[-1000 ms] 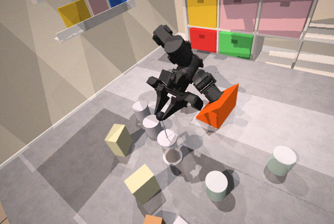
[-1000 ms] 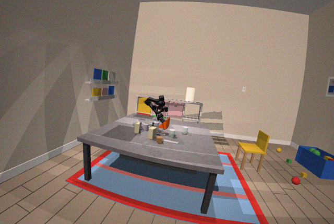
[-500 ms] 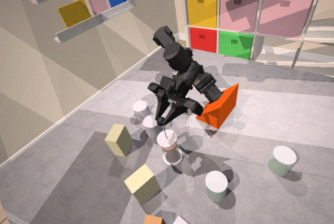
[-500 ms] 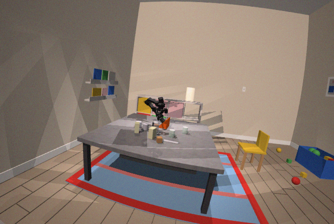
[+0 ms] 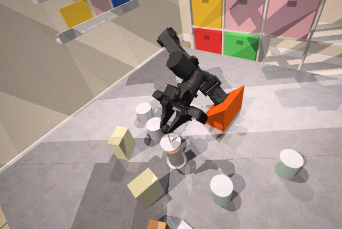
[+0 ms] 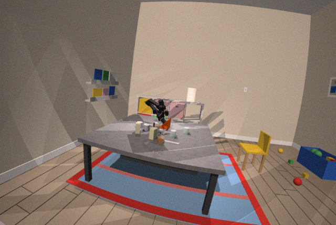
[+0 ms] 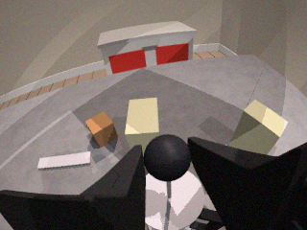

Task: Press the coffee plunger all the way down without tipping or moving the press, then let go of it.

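1. Far left on the desk [image 5: 276,116] I've got a pale yellow block [image 5: 121,142], and a second yellow block [image 5: 145,188] nearer the camera; neither touches the press.
2. Two white cylinders [image 5: 144,111] stand just left of my jaws; the closer one sits right beside the knob, so I'm watching that gap.
3. Now the middle: the jaws are closed most of the way onto the black plunger knob [image 7: 168,157], gripping it from both sides. In the wrist view the knob sits squarely between the two dark fingers.
4. Directly beneath the knob the thin rod [image 7: 168,205] runs straight down into the coffee press [image 5: 174,151], which stands upright on the desk. The rod is exposed, so I judge the plunger is not fully down.
5. That's the relation that matters: the press lies straight below my jaws, long axis vertical, so the push should follow that axis. Any sideways drift risks tipping the glass.
6. To the right, the orange wedge [image 5: 226,109] stands near the arm, apart from the press.
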Robot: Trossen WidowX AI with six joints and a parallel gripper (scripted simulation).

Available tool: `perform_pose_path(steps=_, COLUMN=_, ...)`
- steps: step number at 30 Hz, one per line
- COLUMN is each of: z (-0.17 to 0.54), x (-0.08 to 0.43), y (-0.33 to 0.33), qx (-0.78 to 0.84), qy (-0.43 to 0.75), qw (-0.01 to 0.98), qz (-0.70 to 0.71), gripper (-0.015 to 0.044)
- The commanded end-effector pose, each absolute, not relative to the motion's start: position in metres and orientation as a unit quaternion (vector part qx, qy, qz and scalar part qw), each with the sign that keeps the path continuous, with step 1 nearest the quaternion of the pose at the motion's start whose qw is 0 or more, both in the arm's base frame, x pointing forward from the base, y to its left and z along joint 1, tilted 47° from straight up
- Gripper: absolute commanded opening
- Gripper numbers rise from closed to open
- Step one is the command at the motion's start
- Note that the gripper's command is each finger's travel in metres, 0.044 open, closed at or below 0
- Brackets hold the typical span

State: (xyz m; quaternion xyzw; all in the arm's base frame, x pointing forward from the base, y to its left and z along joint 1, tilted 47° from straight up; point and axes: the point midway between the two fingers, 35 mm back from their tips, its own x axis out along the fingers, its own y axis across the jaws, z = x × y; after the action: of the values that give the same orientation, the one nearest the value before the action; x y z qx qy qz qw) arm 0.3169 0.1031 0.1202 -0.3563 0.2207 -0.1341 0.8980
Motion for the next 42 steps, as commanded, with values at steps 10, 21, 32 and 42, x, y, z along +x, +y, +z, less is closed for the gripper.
perform_pose_path(steps=10, z=0.095, x=0.316, y=0.078, qx=-0.369, qy=0.237, qw=0.888, qz=-0.138, gripper=0.0116)
perform_pose_path(steps=21, z=0.091, x=0.32, y=0.07, qx=-0.371, qy=0.234, qw=0.888, qz=-0.138, gripper=0.0116)
perform_pose_path(steps=32, z=0.091, x=0.322, y=0.071, qx=-0.37, qy=0.234, qw=0.888, qz=-0.139, gripper=0.0116)
perform_pose_path(steps=42, z=0.09, x=0.323, y=0.072, qx=-0.37, qy=0.234, qw=0.888, qz=-0.139, gripper=0.0116)
